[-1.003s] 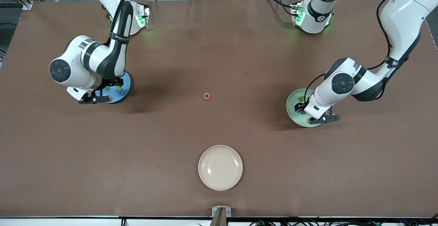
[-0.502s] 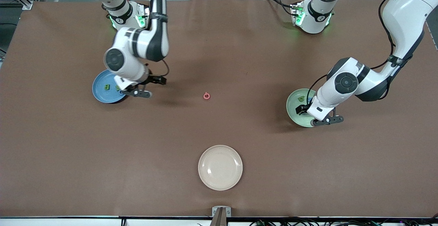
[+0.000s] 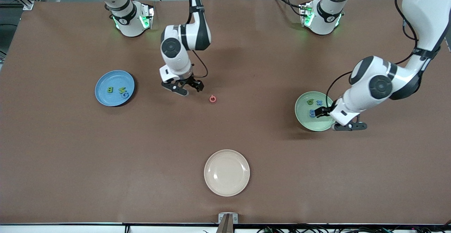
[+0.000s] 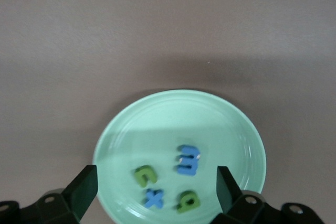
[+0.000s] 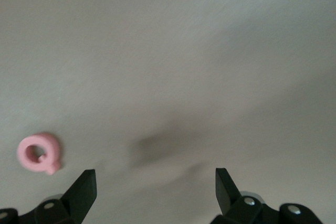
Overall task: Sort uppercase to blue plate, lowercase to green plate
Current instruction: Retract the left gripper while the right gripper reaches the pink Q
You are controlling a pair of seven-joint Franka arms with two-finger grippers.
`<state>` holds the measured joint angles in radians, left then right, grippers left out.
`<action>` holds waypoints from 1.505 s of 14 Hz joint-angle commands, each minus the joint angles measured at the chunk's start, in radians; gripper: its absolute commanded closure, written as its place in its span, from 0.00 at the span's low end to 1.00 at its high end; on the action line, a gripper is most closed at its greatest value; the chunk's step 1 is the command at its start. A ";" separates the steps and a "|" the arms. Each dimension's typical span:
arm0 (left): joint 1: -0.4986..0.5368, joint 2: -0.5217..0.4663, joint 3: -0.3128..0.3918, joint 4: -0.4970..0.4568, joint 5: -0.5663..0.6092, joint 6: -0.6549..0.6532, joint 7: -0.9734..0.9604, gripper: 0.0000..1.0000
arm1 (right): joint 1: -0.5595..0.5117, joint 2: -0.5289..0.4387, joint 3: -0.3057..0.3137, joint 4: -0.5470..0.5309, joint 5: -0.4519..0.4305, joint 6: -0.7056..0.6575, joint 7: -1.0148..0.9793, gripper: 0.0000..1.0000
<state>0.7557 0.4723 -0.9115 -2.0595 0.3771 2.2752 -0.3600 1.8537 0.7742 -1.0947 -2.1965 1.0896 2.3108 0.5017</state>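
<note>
A pink ring-shaped uppercase letter lies alone on the brown table. My right gripper hangs open and empty over bare table beside it, toward the right arm's end. The blue plate holds a green B, a green N and a blue G. The green plate holds lowercase letters: a blue m, a green u, a blue x and a green g. My left gripper is open and empty over that plate.
A cream plate with nothing in it sits nearer the front camera than the pink letter, at mid-table. The two arm bases stand along the table's edge farthest from the camera.
My right arm has swung away from the blue plate to mid-table, stopping beside the pink letter. My left gripper has shifted slightly toward its own end, uncovering the letters in the green plate.
</note>
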 commanded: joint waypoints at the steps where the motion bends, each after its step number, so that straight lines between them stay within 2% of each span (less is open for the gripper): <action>1: -0.003 -0.182 0.057 -0.033 -0.189 -0.016 0.217 0.00 | -0.019 -0.007 0.044 0.021 0.078 0.041 0.037 0.00; 4: 0.002 -0.292 0.118 -0.008 -0.280 -0.097 0.331 0.00 | -0.074 0.002 0.103 0.099 0.084 0.064 0.124 0.00; 7: 0.033 -0.375 0.131 0.089 -0.297 -0.248 0.363 0.00 | -0.154 0.017 0.173 0.176 0.073 0.070 0.167 0.00; 9: 0.036 -0.421 0.132 0.178 -0.325 -0.363 0.371 0.00 | -0.168 0.037 0.191 0.195 0.073 0.085 0.167 0.00; 12: 0.040 -0.429 0.143 0.316 -0.336 -0.529 0.388 0.00 | -0.179 0.075 0.228 0.219 0.073 0.123 0.167 0.00; 14: 0.040 -0.429 0.157 0.375 -0.357 -0.551 0.400 0.00 | -0.192 0.108 0.246 0.248 0.073 0.133 0.167 0.04; 17: 0.039 -0.442 0.161 0.456 -0.365 -0.620 0.403 0.00 | -0.197 0.131 0.248 0.262 0.072 0.133 0.166 0.15; 21: 0.039 -0.448 0.158 0.504 -0.366 -0.652 0.403 0.00 | -0.202 0.131 0.246 0.264 -0.002 0.133 0.164 0.19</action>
<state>0.7905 0.0336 -0.7513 -1.5792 0.0315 1.6498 0.0204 1.6858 0.8758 -0.8682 -1.9605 1.1288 2.4392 0.6562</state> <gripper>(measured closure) 0.000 0.172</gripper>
